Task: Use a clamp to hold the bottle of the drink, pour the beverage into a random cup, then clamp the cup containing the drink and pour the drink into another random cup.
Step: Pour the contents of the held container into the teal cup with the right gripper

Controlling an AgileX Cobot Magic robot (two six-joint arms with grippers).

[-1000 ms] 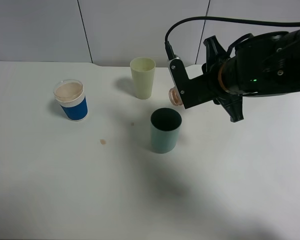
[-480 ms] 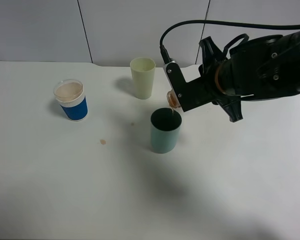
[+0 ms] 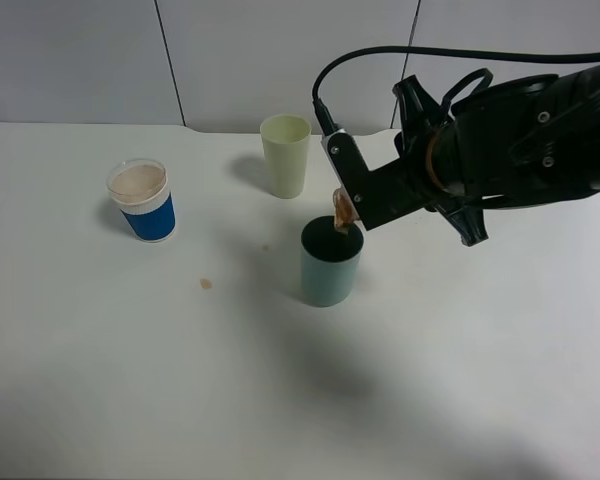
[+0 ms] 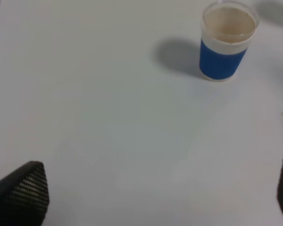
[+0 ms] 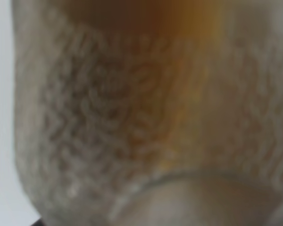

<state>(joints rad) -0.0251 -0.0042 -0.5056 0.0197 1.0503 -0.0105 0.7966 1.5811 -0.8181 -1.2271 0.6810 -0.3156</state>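
Bottle of drink [image 3: 342, 209] is clamped in the right gripper [image 3: 350, 195], tilted mouth-down just above the teal cup [image 3: 330, 268] so the liquid falls inside; the left gripper [image 4: 155, 197] hangs apart, jaws wide.

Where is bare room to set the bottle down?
The near half of the table, in front of the teal cup, is bare; so is the stretch between blue cup and cream cup. Crowded around the teal cup, where the right gripper tips the bottle.
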